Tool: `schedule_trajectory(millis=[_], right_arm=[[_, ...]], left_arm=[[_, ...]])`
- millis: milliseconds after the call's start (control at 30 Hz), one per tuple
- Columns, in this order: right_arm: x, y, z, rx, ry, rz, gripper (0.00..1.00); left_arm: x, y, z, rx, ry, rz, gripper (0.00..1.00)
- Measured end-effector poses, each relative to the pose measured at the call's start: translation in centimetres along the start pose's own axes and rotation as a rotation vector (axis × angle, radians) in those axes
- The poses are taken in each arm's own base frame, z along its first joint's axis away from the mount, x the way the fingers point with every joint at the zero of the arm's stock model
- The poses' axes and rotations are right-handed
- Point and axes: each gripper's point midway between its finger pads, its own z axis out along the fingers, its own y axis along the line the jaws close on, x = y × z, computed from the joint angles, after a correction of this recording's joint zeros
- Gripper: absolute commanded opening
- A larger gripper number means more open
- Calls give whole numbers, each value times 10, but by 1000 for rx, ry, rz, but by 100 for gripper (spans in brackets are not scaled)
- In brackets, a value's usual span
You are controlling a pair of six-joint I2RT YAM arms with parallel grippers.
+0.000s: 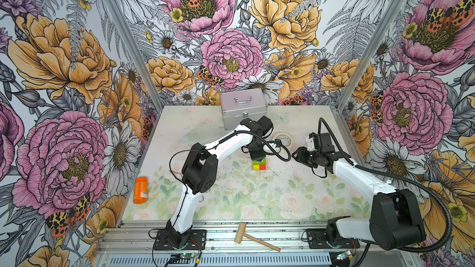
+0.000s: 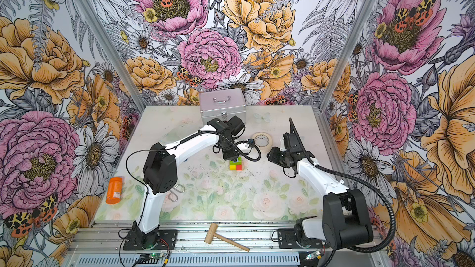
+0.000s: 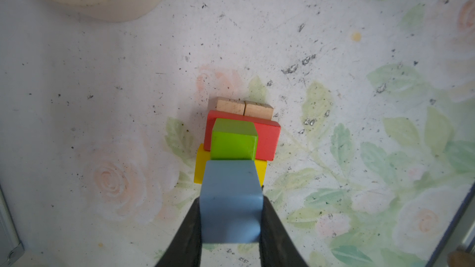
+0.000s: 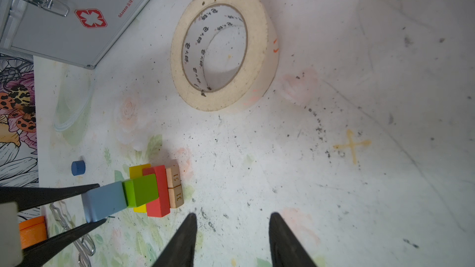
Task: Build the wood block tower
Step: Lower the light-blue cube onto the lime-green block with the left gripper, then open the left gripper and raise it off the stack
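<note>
Leftmost, a bottle [image 1: 140, 190] is laid on its side on the table [image 1: 257, 196]. Near the middle, the tower [image 1: 259, 165] is found: two tan bars [image 3: 230, 106] are placed side by side on the table, a yellow bar [image 3: 201, 166] and a red bar [image 3: 268, 137] are laid across them, and a green bar [image 3: 234, 141] is set on top. A light blue cube [image 3: 231, 201] is pinched in the left jaws and held against the top of the green bar. A dark blue cylinder [image 4: 78, 167] is stood on the table, apart from the tower. Further right, a tape roll [image 4: 259, 55] is laid flat. The right jaws are spread, with nothing held between them.
</note>
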Motion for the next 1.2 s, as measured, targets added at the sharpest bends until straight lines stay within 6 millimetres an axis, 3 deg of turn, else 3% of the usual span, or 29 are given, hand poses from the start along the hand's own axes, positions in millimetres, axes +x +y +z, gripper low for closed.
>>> schedule_trajectory(millis=[267,1200], right_arm=[[0,0,0,0,0,0,47],[0,0,0,0,0,0,47]], left_arm=[[-2,-1,-1,-3,-1,1,41],[0,7,-4,-48,16,-2,45]])
